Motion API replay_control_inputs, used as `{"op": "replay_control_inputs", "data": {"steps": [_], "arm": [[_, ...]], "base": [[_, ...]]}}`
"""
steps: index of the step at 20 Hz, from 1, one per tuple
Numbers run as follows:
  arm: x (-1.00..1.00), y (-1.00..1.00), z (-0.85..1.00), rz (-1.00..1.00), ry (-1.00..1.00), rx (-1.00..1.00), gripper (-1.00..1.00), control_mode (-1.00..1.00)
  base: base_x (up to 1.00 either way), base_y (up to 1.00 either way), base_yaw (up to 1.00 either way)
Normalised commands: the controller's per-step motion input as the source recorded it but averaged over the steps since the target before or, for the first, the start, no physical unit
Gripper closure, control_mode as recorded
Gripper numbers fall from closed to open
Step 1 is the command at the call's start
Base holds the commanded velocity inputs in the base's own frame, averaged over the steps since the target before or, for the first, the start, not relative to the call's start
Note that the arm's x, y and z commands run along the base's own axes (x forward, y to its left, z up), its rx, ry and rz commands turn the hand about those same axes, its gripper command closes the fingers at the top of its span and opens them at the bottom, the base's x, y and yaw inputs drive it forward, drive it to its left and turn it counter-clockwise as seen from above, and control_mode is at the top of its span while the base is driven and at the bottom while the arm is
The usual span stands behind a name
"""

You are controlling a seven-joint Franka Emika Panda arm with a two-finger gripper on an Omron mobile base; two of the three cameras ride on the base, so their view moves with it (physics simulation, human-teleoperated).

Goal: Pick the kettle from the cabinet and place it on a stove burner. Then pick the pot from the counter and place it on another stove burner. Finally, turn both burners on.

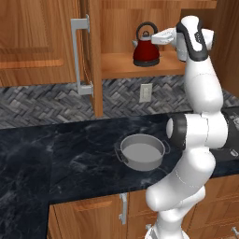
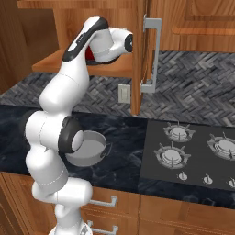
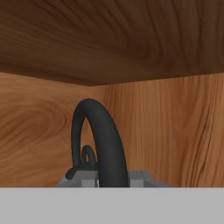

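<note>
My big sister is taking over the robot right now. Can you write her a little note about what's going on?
Gripper: shut on the kettle's black loop handle, inside the open cabinet.
Kettle: sits on the cabinet shelf, not lifted.
Pot: on the black counter, left of the cooktop.
Burners: bare.
Done: kettle gripped.
Left: carry kettle to a burner, move pot to another, turn both on.

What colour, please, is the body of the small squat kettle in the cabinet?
Dark red kettle, clearest in the left base view.
</note>
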Motion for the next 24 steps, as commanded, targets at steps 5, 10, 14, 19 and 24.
{"op": "replay_control_inputs", "data": {"steps": [5,10,14,19,24], "arm": [[0.0,0.0,0.0,0.0,0.0,0.0,1.0,-1.0],[0.0,0.14,0.0,0.0,0.0,0.0,1.0,-1.0],[0.0,0.21,0.0,0.0,0.0,0.0,1.0,-1.0],[-0.07,0.16,0.0,0.0,-0.02,0.0,1.0,-1.0],[-0.27,0.19,0.0,-0.01,-0.02,0.0,1.0,-1.0]], "base": [[0.0,0.0,0.0],[0.0,0.0,0.0],[0.0,0.0,0.0],[0.0,0.0,0.0],[0.0,0.0,0.0]]}}
